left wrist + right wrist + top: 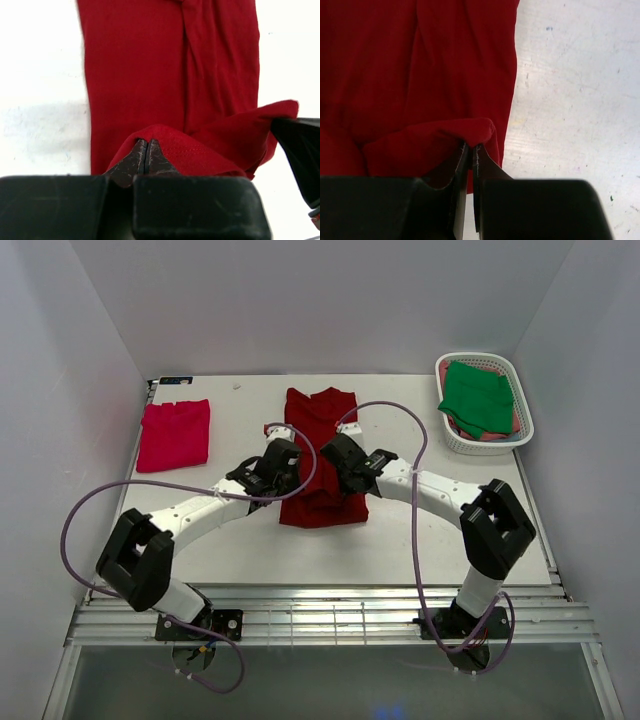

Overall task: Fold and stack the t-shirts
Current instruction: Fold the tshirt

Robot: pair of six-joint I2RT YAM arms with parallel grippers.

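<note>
Two grippers share one garment at this stage.

**Top view.** The dark red t-shirt (318, 418) lies lengthwise at the centre of the table (420, 540). The left gripper (283, 465) and right gripper (340, 460) sit side by side over its middle. The pinkish-red t-shirt (174, 434) lies folded at the far left, well apart. The green t-shirt (478, 398) sits in the white basket (449, 442) at the far right. We judge the step in hand to be the end-over-end fold, with the near hem carried toward the collar.

**Left wrist view.** The left gripper (147, 150) has its jaws pressed together on a raised ridge of the dark red t-shirt (135, 75). The lifted cloth droops toward the right of this view.

**Right wrist view.** The right gripper (471, 152) has its jaws clamped on a lifted fold of the dark red t-shirt (395, 60), close to the cloth's edge, with bare table (570, 100) beside it.

**Method.** We would advance both arms at equal height and pace, spread just enough to take out the droop. We would then lay the hem square over the far end with the side edges aligned, and release only once the cloth rests flat.
</note>
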